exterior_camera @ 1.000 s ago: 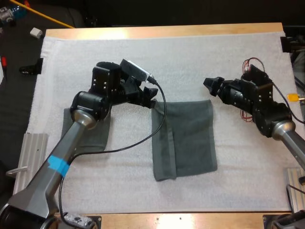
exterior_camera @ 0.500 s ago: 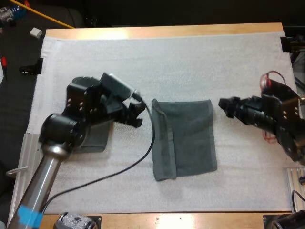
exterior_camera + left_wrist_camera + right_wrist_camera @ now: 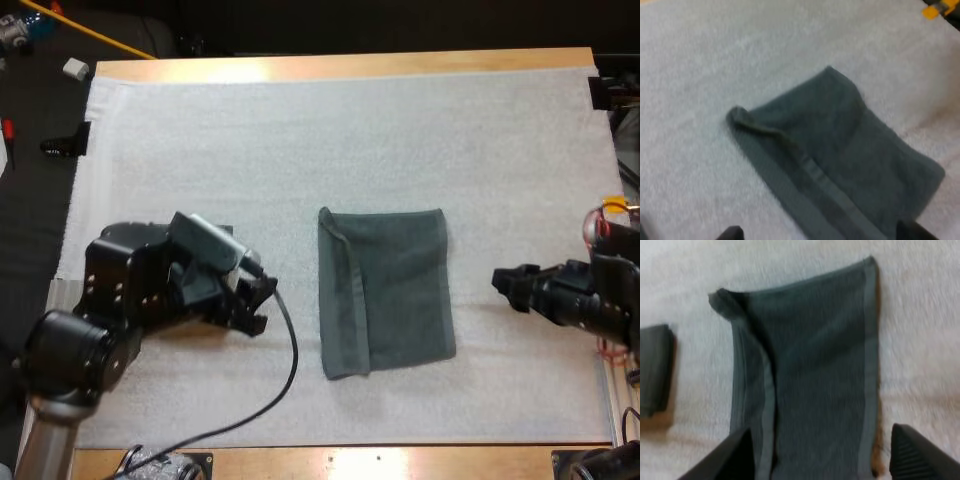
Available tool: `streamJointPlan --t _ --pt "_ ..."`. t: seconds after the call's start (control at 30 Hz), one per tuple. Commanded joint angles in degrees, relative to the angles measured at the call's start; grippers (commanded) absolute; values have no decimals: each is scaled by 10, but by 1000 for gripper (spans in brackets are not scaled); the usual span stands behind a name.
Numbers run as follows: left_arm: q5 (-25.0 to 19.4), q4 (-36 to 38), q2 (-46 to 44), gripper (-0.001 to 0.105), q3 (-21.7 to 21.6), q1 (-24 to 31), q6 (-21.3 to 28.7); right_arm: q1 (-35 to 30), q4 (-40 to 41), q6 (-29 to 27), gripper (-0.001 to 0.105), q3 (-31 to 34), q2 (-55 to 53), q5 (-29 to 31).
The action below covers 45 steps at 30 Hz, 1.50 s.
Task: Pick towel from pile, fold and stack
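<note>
Nearest, the left gripper point(image 3: 256, 305) and the right gripper point(image 3: 507, 286) are seen open-fingered and empty, both drawn back outward since a second ago. Between them a dark grey-green, partly folded cloth towel point(image 3: 386, 290) is laid flat on the white textured mat point(image 3: 300, 130). A small folded towel stack point(image 3: 654, 371) lies apart from it.

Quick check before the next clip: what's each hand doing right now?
Left hand: open, holding nothing.
Right hand: open, holding nothing.
</note>
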Motion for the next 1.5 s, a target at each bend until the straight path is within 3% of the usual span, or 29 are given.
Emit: streamJointPlan --t 0.0,0.23,0.57,0.7,1.0,1.27,1.47 --pt "-1 43 -31 59 -2 -2 -7 0 52 -15 56 -5 -33 -6" --pt "4 89 -60 60 18 -3 -12 0 126 -26 56 -5 -69 -6" --pt "31 85 -96 60 121 -2 -39 0 175 -45 57 10 -91 -2" --pt "23 90 -85 59 132 -3 -36 -2 167 -44 55 22 -86 -7" --pt "42 61 -87 59 201 -4 -48 -5 81 -43 55 146 -72 -35" --pt "53 53 -91 59 207 -5 -52 -5 -15 -29 55 225 -28 -62" --pt "54 51 -87 59 204 -3 -53 -3 -61 -24 56 240 6 -74"
